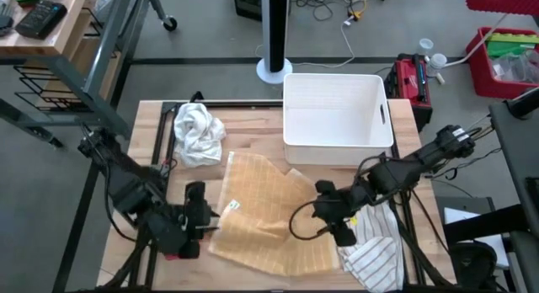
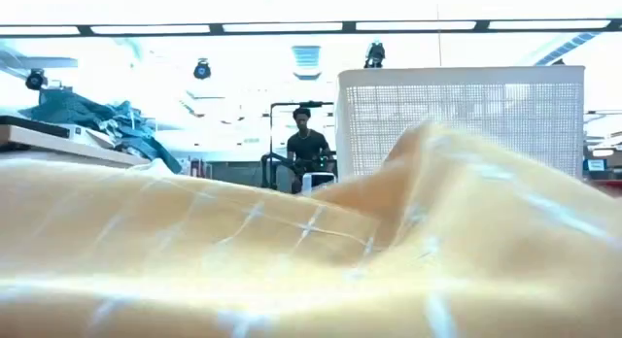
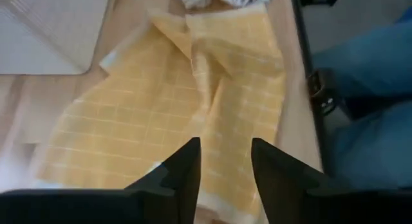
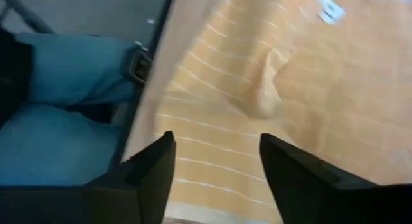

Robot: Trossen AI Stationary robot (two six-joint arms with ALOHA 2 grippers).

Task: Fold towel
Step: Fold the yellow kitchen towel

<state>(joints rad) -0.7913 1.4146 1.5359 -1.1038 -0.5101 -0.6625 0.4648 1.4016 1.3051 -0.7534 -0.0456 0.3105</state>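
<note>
The yellow towel [image 1: 261, 217] with a pale grid lies rumpled on the wooden table [image 1: 253, 116], with a raised fold across its middle. It fills the foreground of the low view [image 2: 292, 251]. My left gripper [image 1: 206, 219] hovers open over the towel's left edge; the wrist view shows its fingers [image 3: 225, 179] apart above the cloth [image 3: 180, 102]. My right gripper [image 1: 330, 226] hovers open over the towel's right side, fingers [image 4: 219, 166] spread above the yellow cloth [image 4: 290, 76].
A white bin [image 1: 337, 116] stands at the far edge, right of centre. A crumpled white cloth [image 1: 198, 133] lies far left. A white striped towel [image 1: 375, 255] lies at the near right. A person's legs in blue trousers [image 3: 360, 89] show beyond the table's edge.
</note>
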